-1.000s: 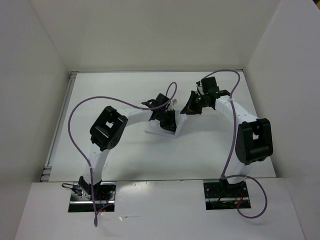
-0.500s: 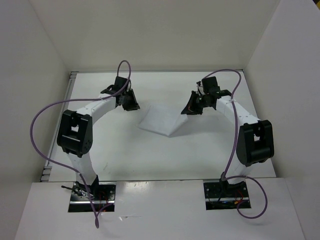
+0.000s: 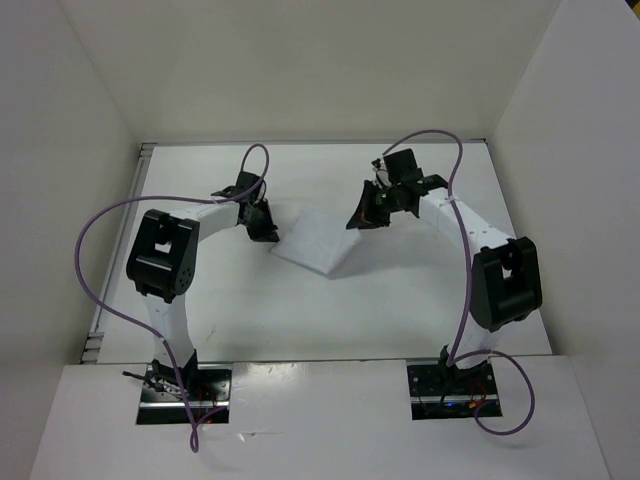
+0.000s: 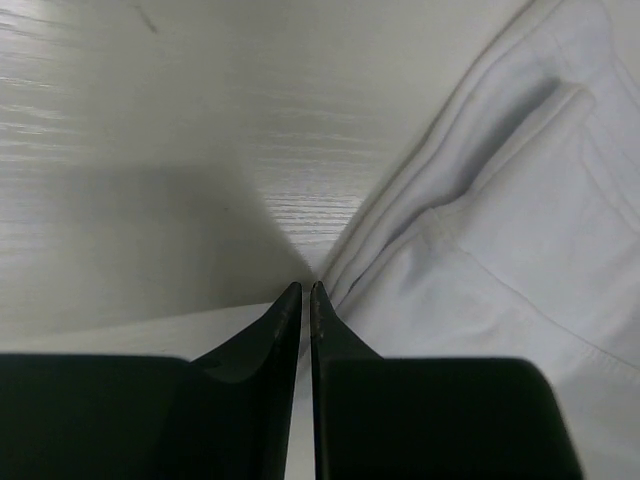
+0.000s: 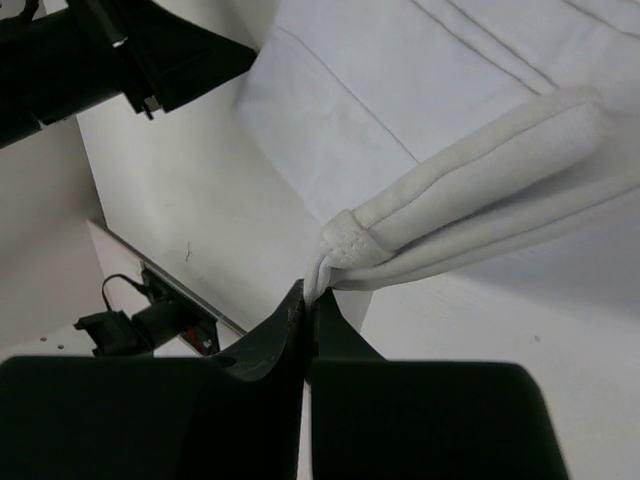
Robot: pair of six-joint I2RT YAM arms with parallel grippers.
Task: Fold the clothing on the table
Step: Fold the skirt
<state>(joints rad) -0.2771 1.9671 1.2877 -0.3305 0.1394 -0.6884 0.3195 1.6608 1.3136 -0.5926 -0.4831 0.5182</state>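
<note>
The white clothing [image 3: 315,240] lies partly folded on the table [image 3: 400,300], between the two arms. My left gripper [image 3: 268,232] is down at its left edge. In the left wrist view the jaws of the left gripper [image 4: 305,290] stand a thin slit apart, with the hemmed border of the clothing [image 4: 500,250] running into their tips. My right gripper [image 3: 358,220] holds the right corner lifted. The right wrist view shows the right gripper [image 5: 305,292] shut on a bunched, layered corner of the clothing [image 5: 400,120], which hangs back down to the table.
White walls close the table in at the back and on both sides. A metal rail [image 3: 118,260] runs along the left edge. Purple cables [image 3: 100,250] loop above both arms. The left arm's black gripper body [image 5: 100,60] shows at the top left of the right wrist view.
The left arm swung off the cloth's middle out to the left, then came back to its left edge and closed there. The right gripper shifted slightly left with the lifted corner.
</note>
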